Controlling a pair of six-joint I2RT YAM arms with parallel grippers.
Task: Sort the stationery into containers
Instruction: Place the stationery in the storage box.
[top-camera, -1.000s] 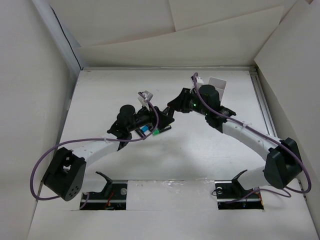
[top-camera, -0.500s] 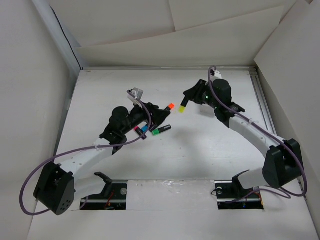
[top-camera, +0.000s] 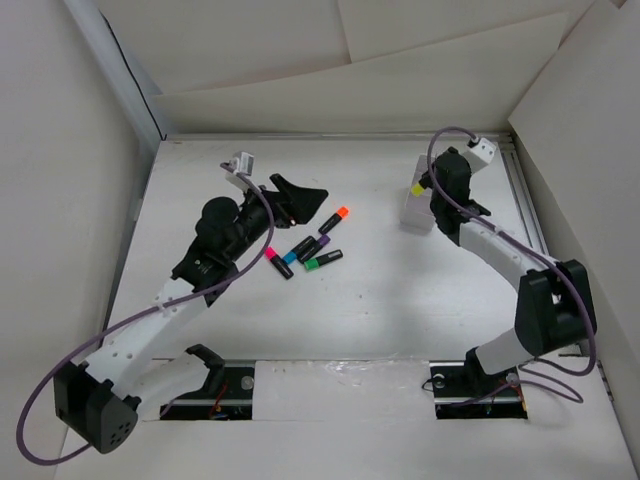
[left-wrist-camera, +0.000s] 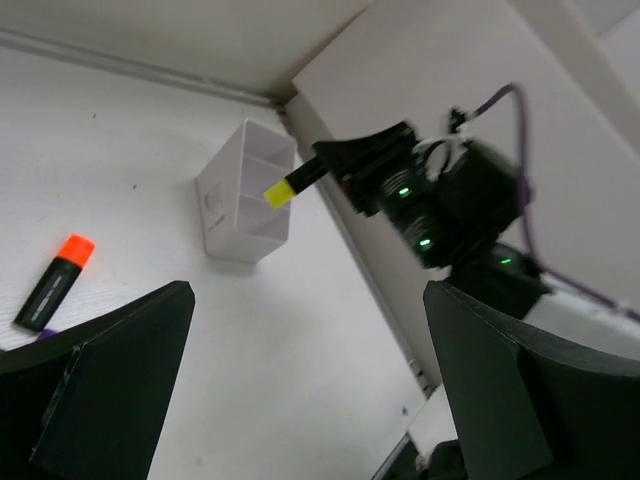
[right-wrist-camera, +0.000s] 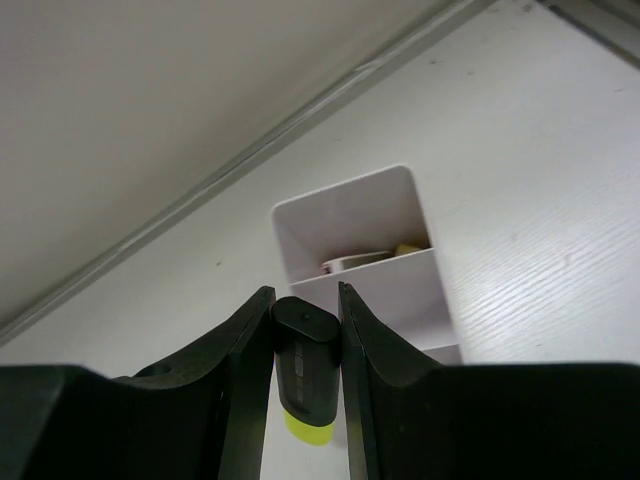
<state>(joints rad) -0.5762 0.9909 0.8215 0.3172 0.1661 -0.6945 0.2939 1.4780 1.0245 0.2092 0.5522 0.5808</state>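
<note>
**White worktop, one yellow marker hanging over the organiser**

White board walls are closing in a pale worktop (top-camera: 400, 300), and the organiser (top-camera: 413, 215) is standing at its far right. The right tool (right-wrist-camera: 303, 330) is pinching a yellow-ended marker (right-wrist-camera: 305, 370) by its black body, jaws closed nearly to the marker's width. It is holding the marker tilted, yellow end pointing down and to the left, above the organiser's near end. The far compartment is holding some pale bits, too small to identify.

The left tool (top-camera: 300, 195) is hovering wide open and empty at far centre-left, just beside the loose markers. An orange-ended marker (top-camera: 334, 219), a green-ended marker (top-camera: 322, 261) and a pink-ended marker (top-camera: 277, 262) are lying there among others, well apart from the organiser.

The main risk, as I am judging it, is the tilt. A slanted marker could be catching a divider wall or the rim on release and then rolling onto the worktop. The organiser is looking light and unanchored, so any downward nudge from the marker or a finger could be tipping or sliding it.
</note>
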